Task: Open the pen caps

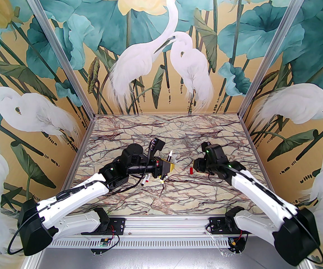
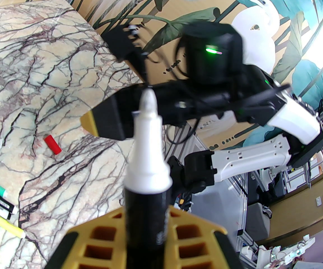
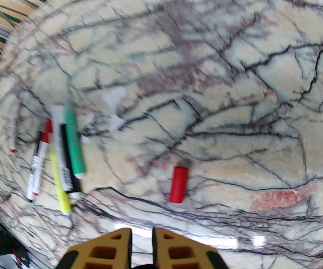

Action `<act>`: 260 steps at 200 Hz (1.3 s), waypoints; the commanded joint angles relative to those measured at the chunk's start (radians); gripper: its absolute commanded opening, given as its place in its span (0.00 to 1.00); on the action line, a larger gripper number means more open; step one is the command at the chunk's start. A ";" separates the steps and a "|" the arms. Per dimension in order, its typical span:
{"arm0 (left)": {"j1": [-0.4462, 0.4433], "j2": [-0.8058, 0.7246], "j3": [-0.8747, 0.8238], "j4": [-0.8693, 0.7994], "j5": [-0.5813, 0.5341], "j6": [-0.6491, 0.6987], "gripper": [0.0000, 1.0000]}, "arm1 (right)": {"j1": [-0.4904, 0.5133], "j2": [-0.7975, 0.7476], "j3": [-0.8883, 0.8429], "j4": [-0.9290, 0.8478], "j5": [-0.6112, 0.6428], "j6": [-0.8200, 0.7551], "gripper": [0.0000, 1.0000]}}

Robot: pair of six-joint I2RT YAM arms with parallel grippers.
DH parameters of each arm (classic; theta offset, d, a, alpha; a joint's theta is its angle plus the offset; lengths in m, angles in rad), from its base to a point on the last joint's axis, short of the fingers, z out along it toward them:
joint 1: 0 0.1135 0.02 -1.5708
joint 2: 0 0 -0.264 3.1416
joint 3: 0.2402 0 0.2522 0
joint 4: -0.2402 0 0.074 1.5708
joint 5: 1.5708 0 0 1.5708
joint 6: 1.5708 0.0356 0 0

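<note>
My left gripper (image 1: 168, 167) is shut on a pen (image 2: 147, 155) with a black barrel and a white neck. The pen's bare whitish tip points up and carries no cap. A red pen cap (image 1: 191, 170) lies alone on the marble, just left of my right gripper (image 1: 198, 165). In the right wrist view the red cap (image 3: 178, 184) lies ahead and slightly right of the right gripper (image 3: 141, 234), whose yellow fingers are slightly open and hold nothing. Green (image 3: 74, 141), black (image 3: 67, 161), yellow (image 3: 59, 178) and white-and-red (image 3: 39, 164) pens lie bunched together on the table.
Small white scraps (image 3: 113, 98) lie beside the pen cluster. Some pens (image 1: 145, 179) lie partly under my left arm. Painted walls close in the marble table (image 1: 161, 200) on three sides. Open marble runs along the near half.
</note>
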 commanded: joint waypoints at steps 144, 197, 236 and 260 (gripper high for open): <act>0.004 0.057 0.048 -0.062 0.012 0.039 0.04 | -0.068 0.337 0.096 0.031 0.004 -0.086 0.15; 0.004 0.054 0.043 -0.066 0.012 0.042 0.04 | -0.071 0.395 0.107 0.042 -0.003 -0.080 0.15; 0.004 0.060 0.041 -0.061 0.012 0.041 0.04 | -0.070 0.415 0.098 0.046 -0.005 -0.076 0.16; 0.005 0.067 0.039 -0.052 0.015 0.039 0.04 | -0.070 0.420 0.088 0.052 -0.004 -0.071 0.16</act>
